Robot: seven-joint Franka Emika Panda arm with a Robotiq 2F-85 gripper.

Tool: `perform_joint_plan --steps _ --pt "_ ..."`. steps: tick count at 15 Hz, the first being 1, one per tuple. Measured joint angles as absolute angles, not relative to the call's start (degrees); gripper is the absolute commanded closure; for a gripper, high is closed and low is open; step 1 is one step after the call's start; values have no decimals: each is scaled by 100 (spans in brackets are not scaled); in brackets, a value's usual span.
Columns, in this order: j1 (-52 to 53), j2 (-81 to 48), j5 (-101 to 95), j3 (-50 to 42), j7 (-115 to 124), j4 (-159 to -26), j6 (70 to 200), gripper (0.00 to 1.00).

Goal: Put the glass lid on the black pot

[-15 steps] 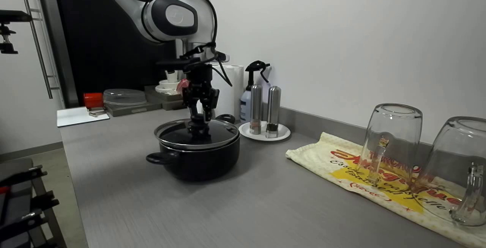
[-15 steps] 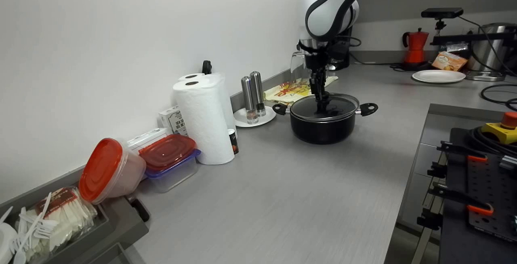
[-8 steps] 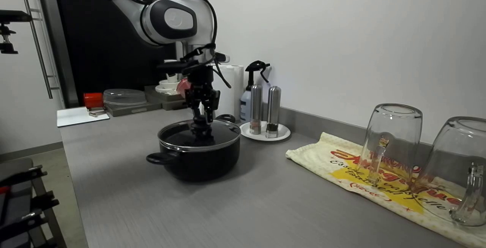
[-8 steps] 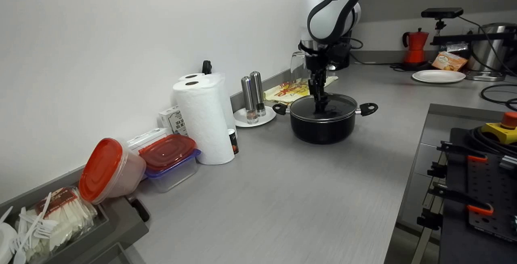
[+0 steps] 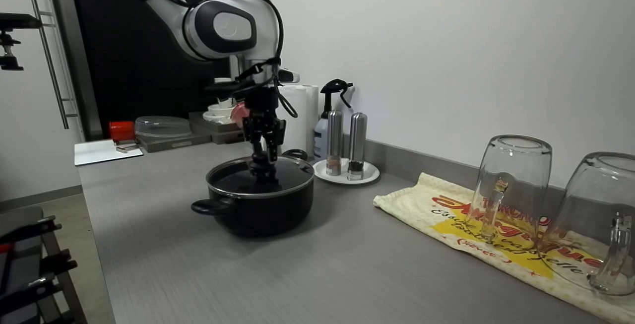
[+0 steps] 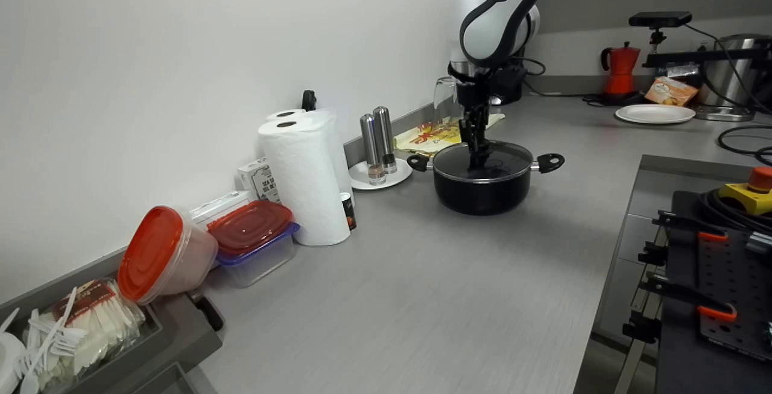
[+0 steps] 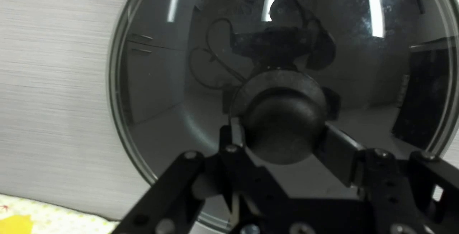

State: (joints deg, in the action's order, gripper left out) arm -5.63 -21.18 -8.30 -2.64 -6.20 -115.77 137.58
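Note:
The black pot [image 5: 263, 217] stands upright on the grey counter in both exterior views [image 6: 482, 198], side handles showing. The glass lid [image 5: 232, 179] lies level on the pot's rim in both exterior views [image 6: 509, 162]. It fills most of the wrist view [image 7: 161, 87], with its dark round knob in the middle. My gripper [image 5: 263, 155] points straight down over the lid's centre, also in the other exterior frame [image 6: 478, 148]. In the wrist view my fingers [image 7: 281, 130] are on both sides of the knob and appear to touch it. The pot is hidden under the lid there.
A white plate [image 5: 373, 174] with two metal mills stands close to the pot. Two upturned glass mugs [image 5: 516, 190] stand on a printed towel [image 5: 416, 197]. Paper towel rolls [image 6: 307, 183], food containers [image 6: 169, 255] and a cutlery tray [image 6: 157, 336] line the wall.
The lid was tilted and slightly off to one side of the pot one second ago; it has shifted and lies level on the rim. My gripper has moved slightly with it and stays at the knob.

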Motion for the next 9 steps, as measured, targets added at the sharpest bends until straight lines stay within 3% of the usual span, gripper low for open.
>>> perform_joint_plan --steps 1,4,9 --pt "-570 -2118 -753 -257 -629 -11587 13754 47" --pt "-592 -2092 -548 -234 -685 -11591 13704 26" --pt "-593 -2090 -527 -211 -685 -11592 13697 24"
